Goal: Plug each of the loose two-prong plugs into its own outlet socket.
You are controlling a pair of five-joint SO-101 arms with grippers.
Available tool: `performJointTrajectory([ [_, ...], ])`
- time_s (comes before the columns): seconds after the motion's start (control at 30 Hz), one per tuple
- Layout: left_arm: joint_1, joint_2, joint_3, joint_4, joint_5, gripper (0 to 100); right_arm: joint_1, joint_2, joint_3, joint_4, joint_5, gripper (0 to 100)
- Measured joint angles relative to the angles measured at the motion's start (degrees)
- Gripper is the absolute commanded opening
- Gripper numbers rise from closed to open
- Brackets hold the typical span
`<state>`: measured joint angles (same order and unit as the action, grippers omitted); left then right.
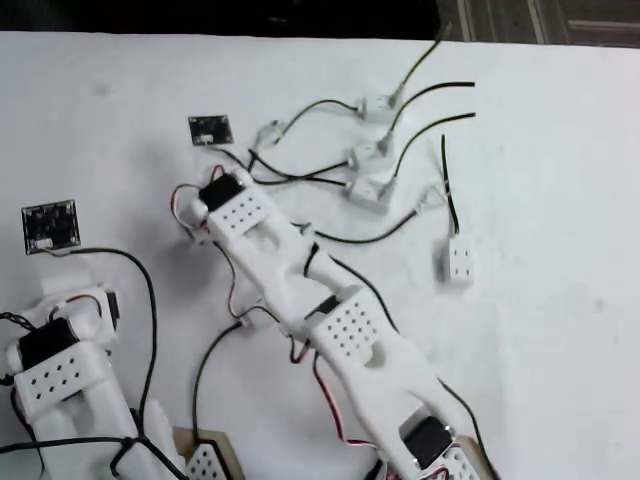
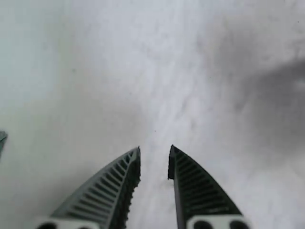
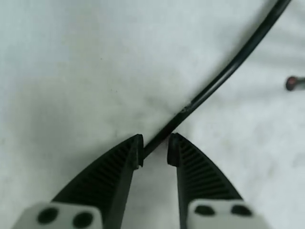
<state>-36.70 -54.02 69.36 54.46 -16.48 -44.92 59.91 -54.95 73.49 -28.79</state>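
Several white outlet sockets lie at the back of the table, one (image 1: pixel 378 107) far back, two (image 1: pixel 366 172) close together below it, and one (image 1: pixel 458 260) apart at the right. A loose plug (image 1: pixel 270 131) on a black cable lies left of them, and another plug (image 1: pixel 432 198) sits by the sockets. My right arm (image 1: pixel 300 275) stretches diagonally to the back left. My right gripper (image 3: pixel 152 144) is narrowly open low over the table, with a black cable (image 3: pixel 224 74) running in between its tips. My left gripper (image 2: pixel 154 155) hovers slightly open above bare white table, holding nothing.
Two small black circuit boards are mounted on the arms' wrists, one (image 1: pixel 210 129) near the right arm's head and one (image 1: pixel 50 225) near the left arm's. Black cables (image 1: pixel 300 178) tangle between plug and sockets. A red wire end (image 3: pixel 291 83) lies nearby.
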Motion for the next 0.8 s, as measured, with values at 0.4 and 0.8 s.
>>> performJointTrajectory([
  [0.4,0.0,0.0,0.0,0.0,0.0,11,0.0,3.6,-15.1,16.4,0.4,1.7],
  [0.8,0.0,0.0,0.0,0.0,0.0,11,1.1,3.6,-35.3,25.0,17.4,1.7],
])
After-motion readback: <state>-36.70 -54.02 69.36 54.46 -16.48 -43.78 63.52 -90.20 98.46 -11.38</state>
